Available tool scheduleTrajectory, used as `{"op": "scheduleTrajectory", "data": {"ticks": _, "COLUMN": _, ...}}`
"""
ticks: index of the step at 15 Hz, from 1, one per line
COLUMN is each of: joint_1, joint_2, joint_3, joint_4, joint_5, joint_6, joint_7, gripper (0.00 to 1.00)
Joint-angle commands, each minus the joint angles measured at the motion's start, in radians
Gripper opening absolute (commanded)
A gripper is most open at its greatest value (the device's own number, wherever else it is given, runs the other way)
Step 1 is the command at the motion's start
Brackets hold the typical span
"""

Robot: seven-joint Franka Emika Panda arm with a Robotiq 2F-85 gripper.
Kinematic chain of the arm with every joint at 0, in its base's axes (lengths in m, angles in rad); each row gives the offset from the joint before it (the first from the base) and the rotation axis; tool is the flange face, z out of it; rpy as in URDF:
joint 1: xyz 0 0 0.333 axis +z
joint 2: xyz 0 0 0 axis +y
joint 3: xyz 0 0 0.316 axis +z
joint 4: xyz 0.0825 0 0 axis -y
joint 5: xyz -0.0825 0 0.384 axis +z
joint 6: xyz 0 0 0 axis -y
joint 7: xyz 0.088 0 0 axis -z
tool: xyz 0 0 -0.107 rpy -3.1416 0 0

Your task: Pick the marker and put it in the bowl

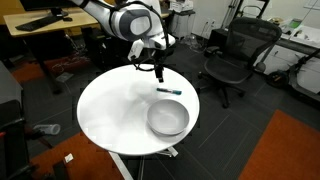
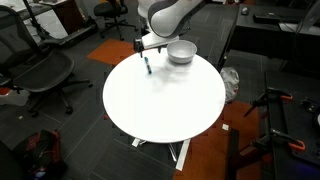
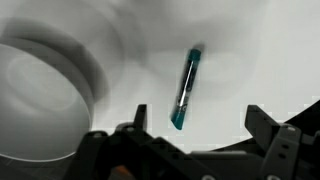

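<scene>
My claw (image 3: 200, 135) gapes wide, empty, over the thin dark-and-teal marker (image 3: 186, 88) lying flat on the round white table (image 1: 110, 115) at 3 o'clock of the shallow silvery bowl (image 3: 80, 70) in wrist view; I'd descend straight, jaws straddling its width, before closing.

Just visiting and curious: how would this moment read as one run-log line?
marker: lying on white table, not gripped | pincer: open, hovering over it | bowl: empty, beside marker | step: grasp not yet done
</scene>
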Motion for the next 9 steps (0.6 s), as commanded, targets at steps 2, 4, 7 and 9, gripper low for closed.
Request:
{"op": "scheduleTrajectory", "data": {"ticks": 2, "joint_1": 0.004, "joint_2": 0.090, "joint_3": -0.033, "joint_4": 0.134, "joint_5": 0.038, "joint_6": -0.082, "joint_7": 0.045, "gripper": 1.00}}
{"op": "scheduleTrajectory", "data": {"ticks": 4, "joint_1": -0.002, "joint_2": 0.125, "joint_3": -0.035, "joint_4": 0.178, "joint_5": 0.043, "joint_6": -0.117, "joint_7": 0.066, "gripper": 1.00}}
{"op": "scheduleTrajectory", "data": {"ticks": 7, "joint_1": -0.011, "joint_2": 0.171, "joint_3": -0.032, "joint_4": 0.237, "joint_5": 0.045, "joint_6": -0.159, "joint_7": 0.088, "gripper": 1.00}}
{"op": "scheduleTrajectory", "data": {"ticks": 9, "joint_1": -0.020, "joint_2": 0.199, "joint_3": -0.028, "joint_4": 0.276, "joint_5": 0.050, "joint_6": -0.183, "joint_7": 0.095, "gripper": 1.00}}
